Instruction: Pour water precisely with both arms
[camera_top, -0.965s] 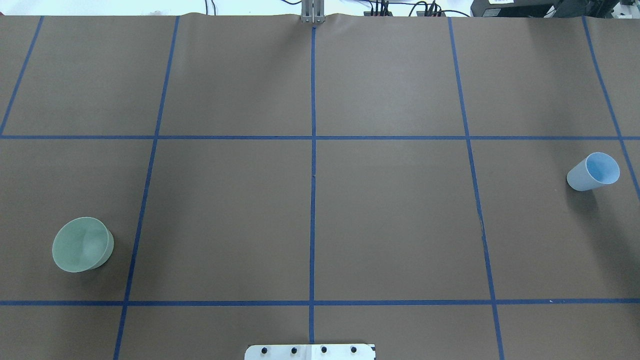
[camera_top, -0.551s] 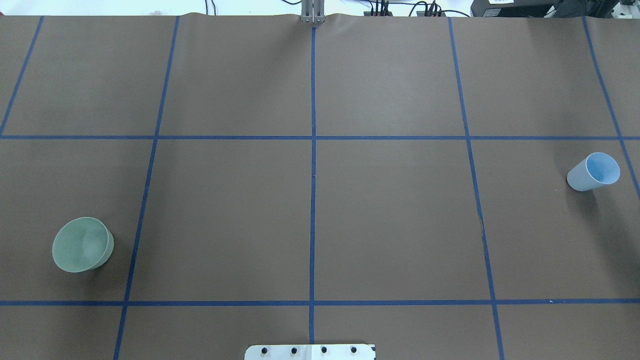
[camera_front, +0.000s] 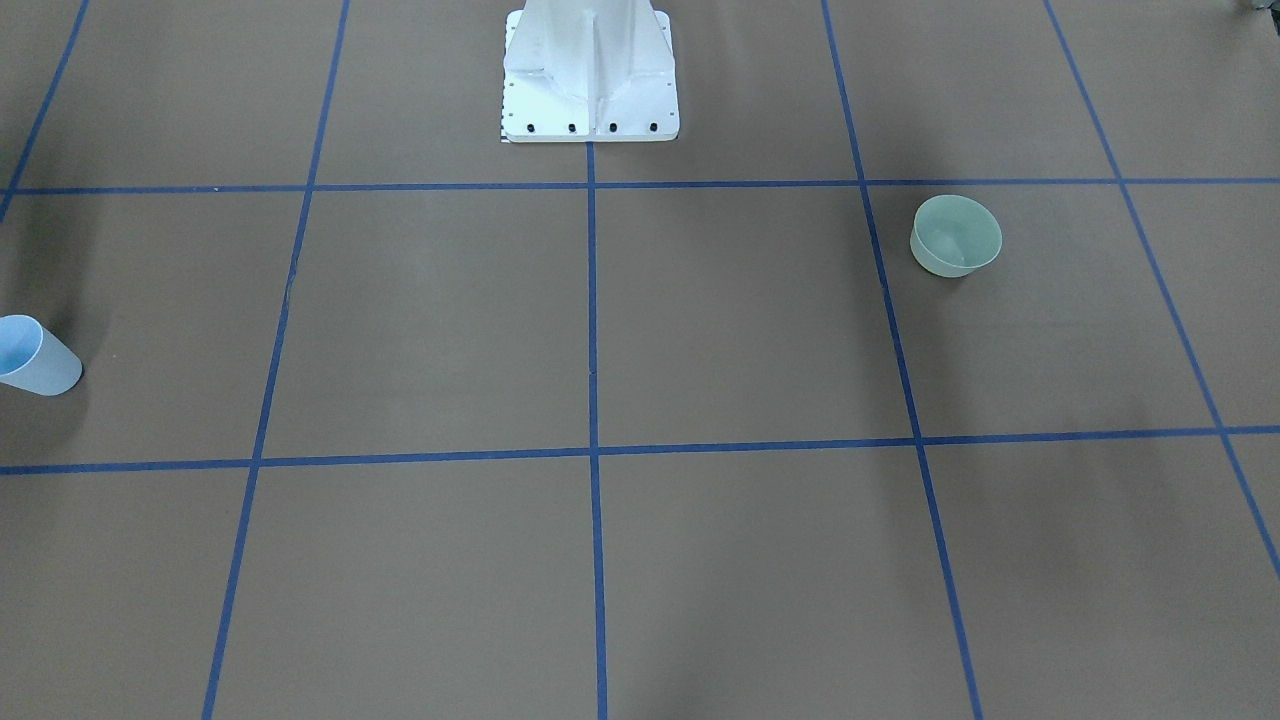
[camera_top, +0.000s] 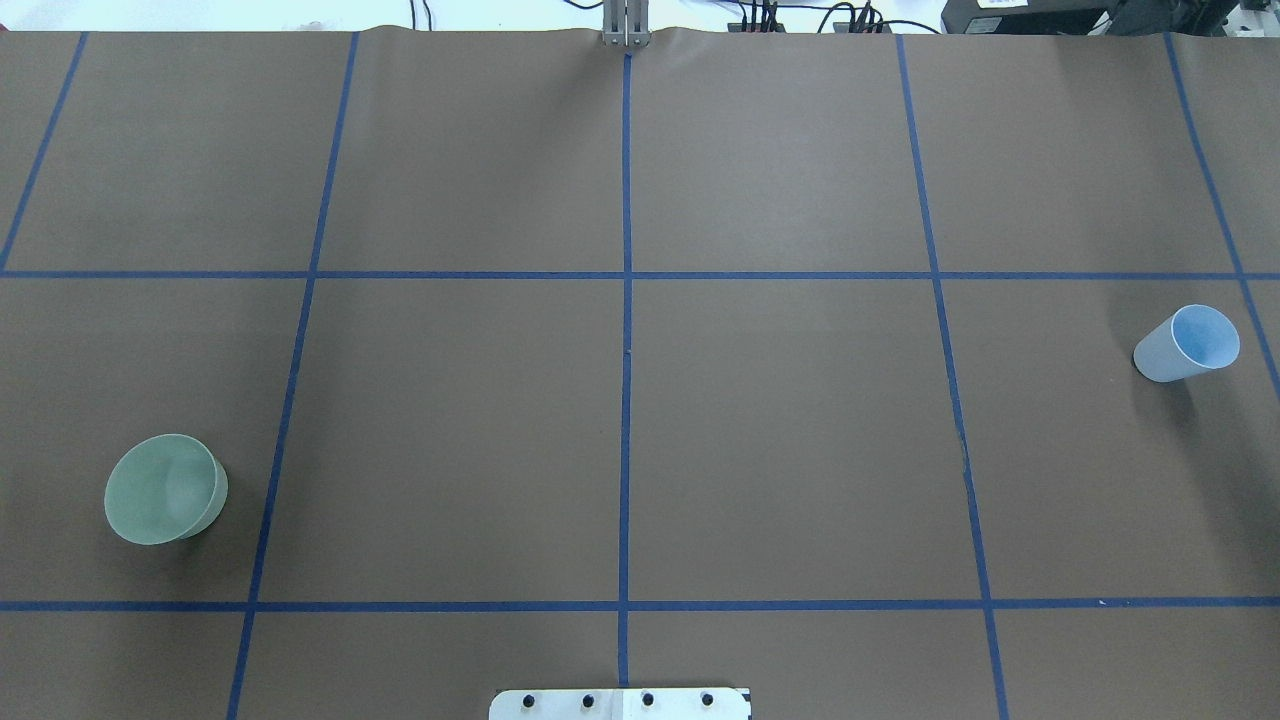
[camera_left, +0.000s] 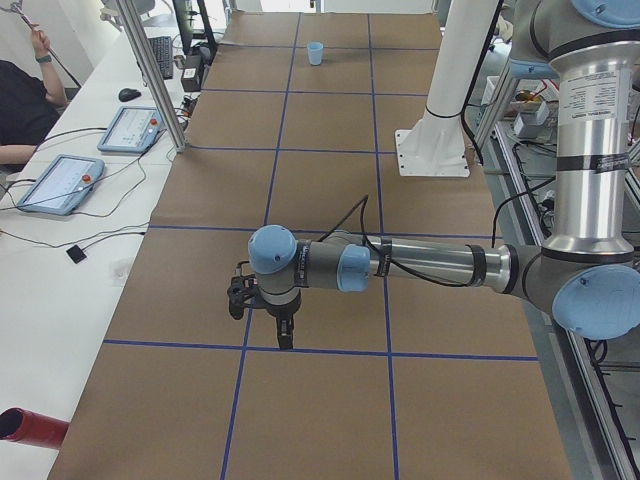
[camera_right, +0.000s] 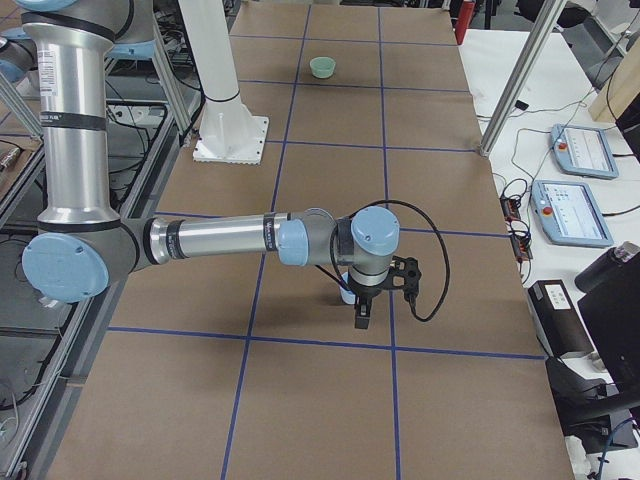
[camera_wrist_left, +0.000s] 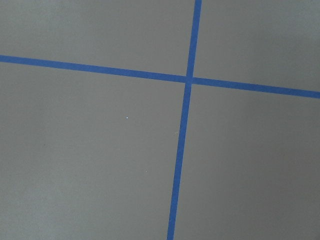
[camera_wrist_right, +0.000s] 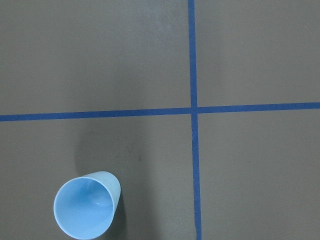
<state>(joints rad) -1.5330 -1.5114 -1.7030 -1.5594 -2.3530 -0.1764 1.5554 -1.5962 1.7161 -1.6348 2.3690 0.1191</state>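
A pale blue cup stands upright near the right edge of the brown counter, and a pale green bowl sits near its left edge; any water in them is too faint to make out. The silver-grey right arm holds the right end effector low, just beside the cup. The left arm holds the left end effector above a blue tape crossing; I cannot tell whether either is open or closed.

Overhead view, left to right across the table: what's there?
Pale green bowl → white base plate at the near edge → pale blue cup. No arm or gripper shows in this view.
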